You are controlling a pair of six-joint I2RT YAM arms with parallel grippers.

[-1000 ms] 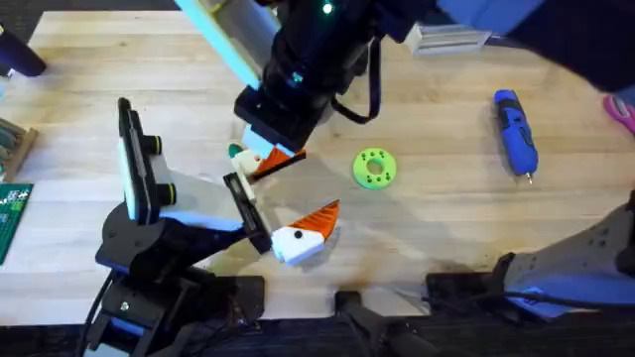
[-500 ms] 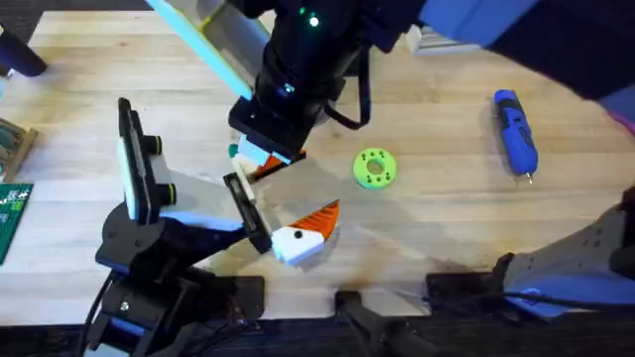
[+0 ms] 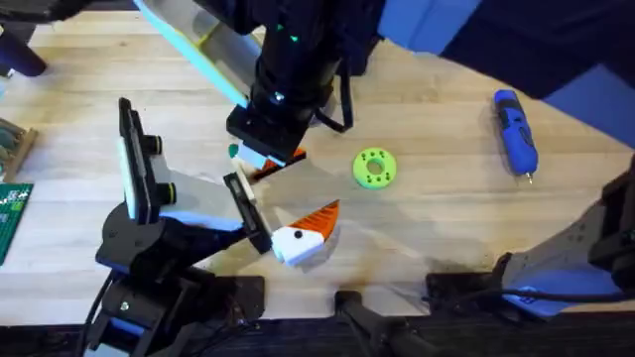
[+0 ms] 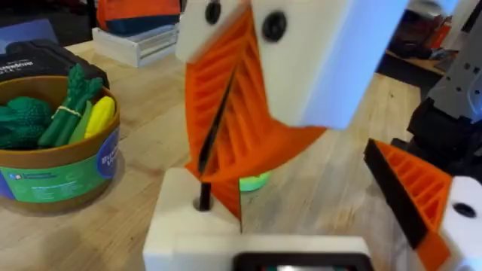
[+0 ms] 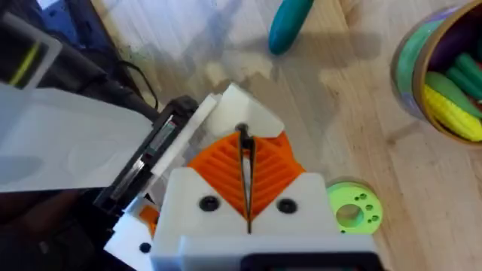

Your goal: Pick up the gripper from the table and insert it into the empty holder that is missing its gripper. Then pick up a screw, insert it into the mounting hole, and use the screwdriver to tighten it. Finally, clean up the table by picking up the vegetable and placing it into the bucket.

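My right gripper (image 3: 270,159) reaches across to the table's middle, its orange pads (image 5: 226,169) shut on a thin dark screw (image 4: 215,135). The screw's lower end meets a hole in the white block (image 4: 188,226) of the left arm's gripper mount. My left gripper (image 3: 298,198) stands open, one orange-padded finger (image 4: 414,196) far to the side. The blue screwdriver (image 3: 516,131) lies at the right. The teal vegetable (image 5: 290,22) lies beyond the right gripper, near the bucket (image 4: 53,150) that holds green and yellow items.
A bright green ring with holes (image 3: 374,167) lies right of the grippers. A black case (image 4: 45,56) and a white box (image 4: 135,45) stand behind the bucket. A green circuit board (image 3: 12,213) sits at the left edge.
The right arm has shifted slightly left and away, its gripper staying over the left gripper's mount. The left arm has not moved.
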